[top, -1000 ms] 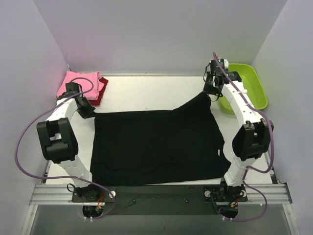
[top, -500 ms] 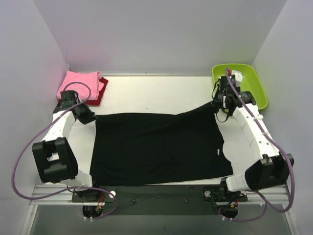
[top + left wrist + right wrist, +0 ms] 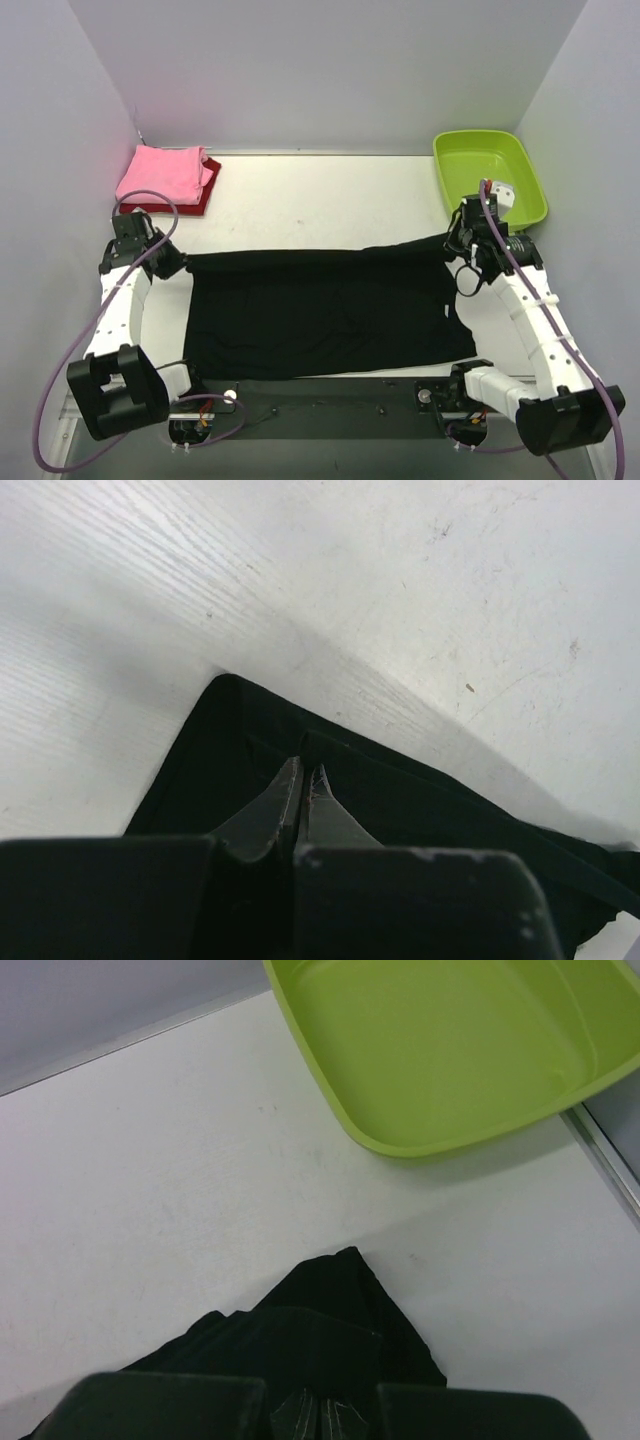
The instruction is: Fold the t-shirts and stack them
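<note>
The large black t-shirt (image 3: 320, 315) lies spread across the table's middle. My left gripper (image 3: 178, 262) is shut on its far left corner; in the left wrist view the fingers (image 3: 305, 785) pinch the black cloth (image 3: 420, 800). My right gripper (image 3: 452, 245) is shut on its far right corner, where the black cloth (image 3: 330, 1340) bunches over the fingers in the right wrist view. Both held corners are pulled toward the near side, so the far edge is folded over. The pink shirt (image 3: 163, 173) lies folded on the dark red shirt (image 3: 203, 193) at the far left.
The lime-green tub (image 3: 490, 177) stands at the far right, just beyond my right gripper; it also shows in the right wrist view (image 3: 450, 1050). White walls close in the table on three sides. Bare white table (image 3: 320, 200) lies beyond the black shirt.
Both grippers have drawn the black shirt's far corners toward the near side. The shirt's far edge has come nearer and the cloth now covers less depth.
</note>
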`<state>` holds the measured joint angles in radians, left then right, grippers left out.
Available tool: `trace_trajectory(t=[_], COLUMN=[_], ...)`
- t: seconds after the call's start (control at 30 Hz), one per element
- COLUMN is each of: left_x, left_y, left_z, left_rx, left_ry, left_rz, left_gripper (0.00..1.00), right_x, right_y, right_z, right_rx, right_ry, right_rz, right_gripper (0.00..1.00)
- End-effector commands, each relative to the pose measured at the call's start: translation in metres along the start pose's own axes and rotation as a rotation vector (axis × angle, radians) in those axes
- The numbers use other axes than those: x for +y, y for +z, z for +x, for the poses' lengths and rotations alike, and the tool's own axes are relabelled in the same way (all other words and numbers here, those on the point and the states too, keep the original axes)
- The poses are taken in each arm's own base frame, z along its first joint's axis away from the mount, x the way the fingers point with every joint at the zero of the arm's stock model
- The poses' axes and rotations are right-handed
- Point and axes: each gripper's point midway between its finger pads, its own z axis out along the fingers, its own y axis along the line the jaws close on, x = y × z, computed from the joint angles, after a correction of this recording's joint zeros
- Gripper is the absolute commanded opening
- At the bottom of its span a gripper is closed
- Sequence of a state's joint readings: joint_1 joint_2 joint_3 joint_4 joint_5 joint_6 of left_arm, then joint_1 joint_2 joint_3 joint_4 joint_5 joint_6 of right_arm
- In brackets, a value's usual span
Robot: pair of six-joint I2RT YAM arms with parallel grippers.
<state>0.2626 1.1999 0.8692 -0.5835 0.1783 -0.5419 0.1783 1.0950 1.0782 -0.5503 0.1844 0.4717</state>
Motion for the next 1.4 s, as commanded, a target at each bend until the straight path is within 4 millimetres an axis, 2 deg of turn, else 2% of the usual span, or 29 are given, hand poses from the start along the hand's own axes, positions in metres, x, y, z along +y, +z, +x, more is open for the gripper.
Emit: trace_trajectory(t=[0.0,0.23,0.47,0.77,0.83,0.97,1.07,1.2,1.27,1.3,1.37], left_x=[0.012,0.02,0.029,0.023,0.02,0.017,0.018,0.021,0.021,0.022,0.023], left_y=[-0.019,-0.031,-0.029,-0.039,-0.042,-0.044,-0.046,-0.047,-0.047,-0.049,-0.052], left_z=[-0.007,0.006,0.021,0.035,0.041,0.057,0.061,0.06,0.061,0.062,0.061], left_rx=[-0.096,-0.104,-0.074,-0.056,-0.035,0.011,0.007,0.003,0.011,0.021,0.015], left_ry=[-0.007,-0.015,-0.046,-0.106,-0.12,-0.146,-0.156,-0.163,-0.162,-0.161,-0.16], left_rz=[-0.053,-0.053,-0.061,-0.023,-0.005,0.037,0.038,0.02,0.013,0.004,-0.005], left_gripper=[0.0,0.0,0.0,0.0,0.0,0.0,0.0,0.0,0.04,0.04,0.06], right_x=[-0.015,-0.021,-0.027,-0.038,-0.035,-0.035,-0.039,-0.044,-0.046,-0.047,-0.049], right_y=[-0.013,-0.027,-0.032,-0.048,-0.054,-0.062,-0.065,-0.07,-0.075,-0.077,-0.083], right_z=[0.017,0.046,0.074,0.1,0.105,0.129,0.147,0.158,0.157,0.156,0.153], right_rx=[-0.007,0.0,0.035,0.092,0.104,0.16,0.198,0.221,0.225,0.226,0.221], right_ry=[-0.002,-0.011,-0.007,0.015,0.015,0.025,0.042,0.052,0.051,0.05,0.048], right_rz=[0.025,-0.004,-0.018,-0.013,-0.038,-0.062,-0.067,-0.058,-0.052,-0.054,-0.051], right_gripper=[0.0,0.0,0.0,0.0,0.0,0.0,0.0,0.01,0.21,0.24,0.39])
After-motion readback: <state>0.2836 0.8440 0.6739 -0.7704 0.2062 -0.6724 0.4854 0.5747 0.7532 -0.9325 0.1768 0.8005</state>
